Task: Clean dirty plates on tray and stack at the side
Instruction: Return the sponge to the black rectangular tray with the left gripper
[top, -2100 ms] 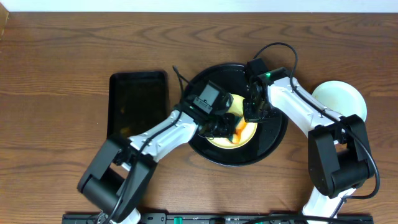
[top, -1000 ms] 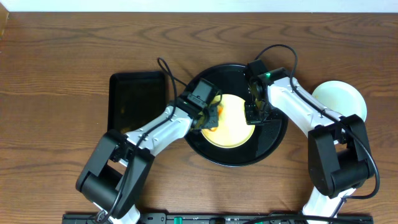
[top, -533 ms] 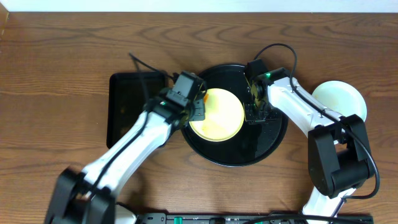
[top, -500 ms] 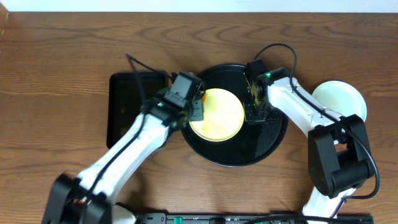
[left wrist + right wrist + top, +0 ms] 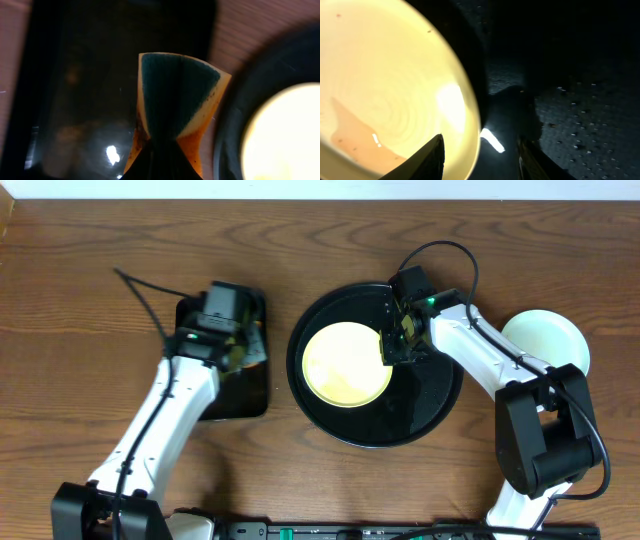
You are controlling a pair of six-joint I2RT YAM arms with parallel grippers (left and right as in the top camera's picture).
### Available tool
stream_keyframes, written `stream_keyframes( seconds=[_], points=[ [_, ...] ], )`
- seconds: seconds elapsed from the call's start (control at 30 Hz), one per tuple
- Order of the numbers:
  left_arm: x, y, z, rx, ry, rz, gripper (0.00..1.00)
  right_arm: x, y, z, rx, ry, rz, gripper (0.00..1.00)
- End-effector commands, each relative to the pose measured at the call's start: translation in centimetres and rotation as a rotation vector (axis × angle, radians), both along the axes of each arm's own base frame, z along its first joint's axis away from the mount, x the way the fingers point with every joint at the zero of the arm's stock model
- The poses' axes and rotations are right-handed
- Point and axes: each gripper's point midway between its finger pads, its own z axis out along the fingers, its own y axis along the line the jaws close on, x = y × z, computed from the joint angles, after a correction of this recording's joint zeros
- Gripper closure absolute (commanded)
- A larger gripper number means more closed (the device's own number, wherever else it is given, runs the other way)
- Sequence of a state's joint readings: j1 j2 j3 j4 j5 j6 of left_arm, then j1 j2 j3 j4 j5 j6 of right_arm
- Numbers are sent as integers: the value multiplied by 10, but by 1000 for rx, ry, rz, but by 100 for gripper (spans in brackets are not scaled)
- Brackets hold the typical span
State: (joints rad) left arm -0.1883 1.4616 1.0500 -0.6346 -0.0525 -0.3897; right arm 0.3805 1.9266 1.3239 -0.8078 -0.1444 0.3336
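Sitting flat in the left half of the tray [image 5: 405, 432], the pale yellow plate [image 5: 345, 366] lies close to the tray's left rim, with bare glossy black floor to its right and near side. In the right wrist view a thin brownish film shows in the plate's well, while the rest of its face looks clean. The right gripper [image 5: 391, 348] is at the plate's right edge, its jaws partly open. One of its fingers [image 5: 434, 155] is over the plate and the other over the tray floor, so the plate's rim runs between them with a gap on both sides and nothing is gripped. A pale mint bowl [image 5: 548, 340] rests on the table [image 5: 100, 260] just beyond the tray's right side, partly hidden by the right arm. Well to the left of the round tray, the left gripper [image 5: 234, 348] hangs over the rectangular tray [image 5: 247, 392]. Its jaws are pinched tight on a sponge [image 5: 177, 100], orange at the sides with a dark green scouring face, folded in the grip above the black glossy surface.
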Motion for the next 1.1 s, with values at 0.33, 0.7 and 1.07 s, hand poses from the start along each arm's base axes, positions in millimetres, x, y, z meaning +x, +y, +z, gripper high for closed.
stream_keyframes(
  seconds=[0.33,0.7,1.07],
  points=[
    [12,12,-73,-378,177,-82,92,-12,11,4,43,40,20,59],
    [-7,91,-95,-197,260,110,92,-17,9,3,36,59,20,63],
    [-1,88,-45,-73,136,69,92,-18,8,3,33,60,30,65]
  ],
)
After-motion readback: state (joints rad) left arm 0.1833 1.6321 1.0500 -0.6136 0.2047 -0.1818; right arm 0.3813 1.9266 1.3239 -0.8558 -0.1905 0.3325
